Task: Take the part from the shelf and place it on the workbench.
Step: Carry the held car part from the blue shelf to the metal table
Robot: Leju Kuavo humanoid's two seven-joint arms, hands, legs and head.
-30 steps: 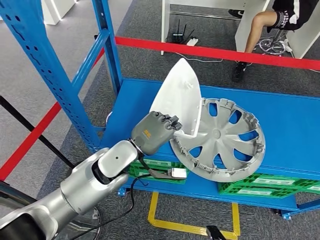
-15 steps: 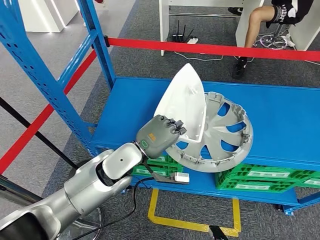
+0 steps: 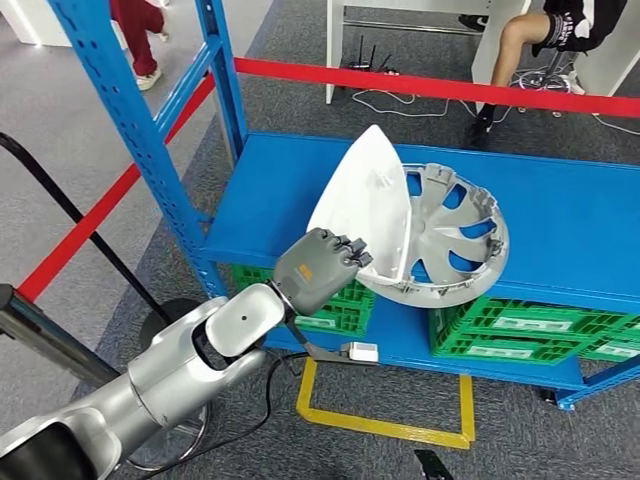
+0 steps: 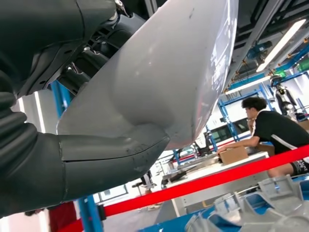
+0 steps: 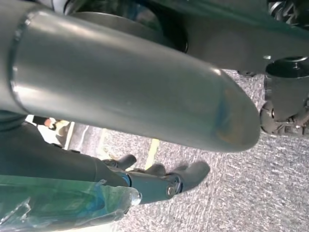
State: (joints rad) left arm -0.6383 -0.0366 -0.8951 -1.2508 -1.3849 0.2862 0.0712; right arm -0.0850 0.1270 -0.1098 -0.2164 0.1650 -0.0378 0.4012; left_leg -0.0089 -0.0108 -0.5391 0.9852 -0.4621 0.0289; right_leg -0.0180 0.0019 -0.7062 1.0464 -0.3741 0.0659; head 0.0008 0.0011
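— Shifted, the whole head view did, since the earlier frame; the camera had moved, so the shelf (image 3: 287,200) and its blue post sat differently in the frame; against that shelf the white part (image 3: 366,205) rode lower in the frame and clear of the deck.

— And the left hand (image 3: 317,268)?

— Centre of the frame, at the end of the silver arm coming up from lower left; its fingers (image 3: 349,247) were curled over the lower edge of the white part, holding it; the part stood tilted, its point toward the top of the frame.

— What lay beside it?

— A grey hubcap (image 3: 453,235), right of centre on the blue shelf; the white part overlapped its left rim; whether they touched I couldn't tell; green crates (image 3: 521,335) sat below, toward the lower right.

— The right hand?

— Its wrist view showed dark fingers (image 5: 189,174) over grey floor; wide or narrow, I couldn't tell.

— Anyone about?

— A person (image 3: 558,35) sat at the upper right, behind the red rail (image 3: 423,88).
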